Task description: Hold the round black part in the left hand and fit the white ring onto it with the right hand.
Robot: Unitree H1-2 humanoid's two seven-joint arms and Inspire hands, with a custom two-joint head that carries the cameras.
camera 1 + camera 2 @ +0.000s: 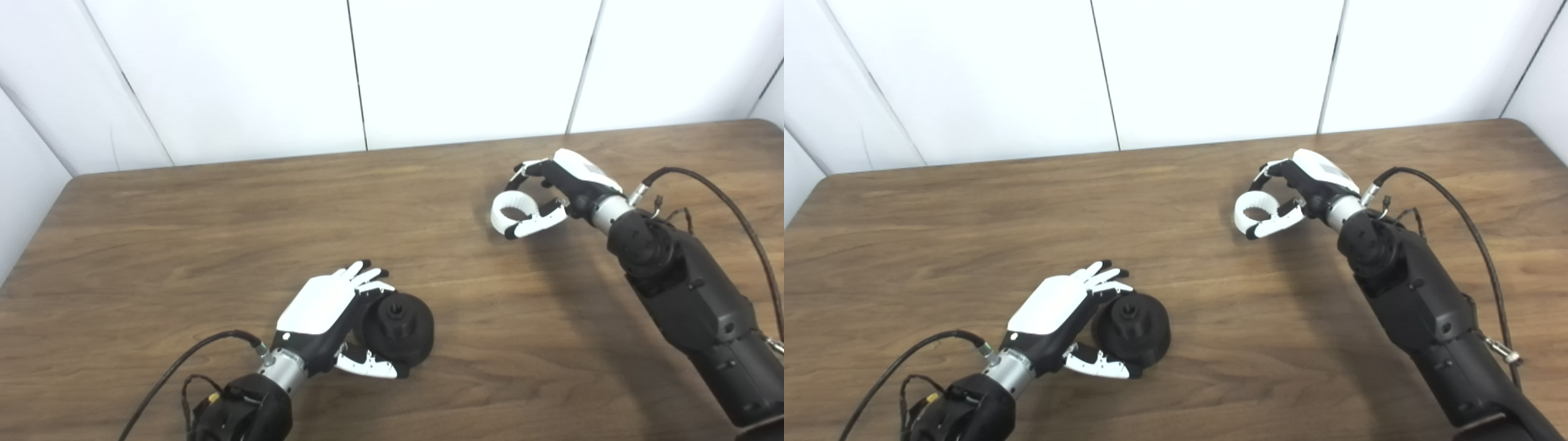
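The round black part (397, 327) lies on the table near the front, its hub with a centre hole facing up. My left hand (334, 318) is against its left side, fingers stretched out straight behind it and thumb along its near edge; the fingers are not wrapped around it. Far to the right, my right hand (554, 190) pinches the white ring (513, 211) between fingers and thumb. The ring's hole faces up, and it seems to hang just above the wood.
The brown wooden table (184, 245) ends at white wall panels behind and on both sides. Cables trail from both wrists, the right one (723, 196) looping over the table's right part. A wide stretch of bare wood separates the hands.
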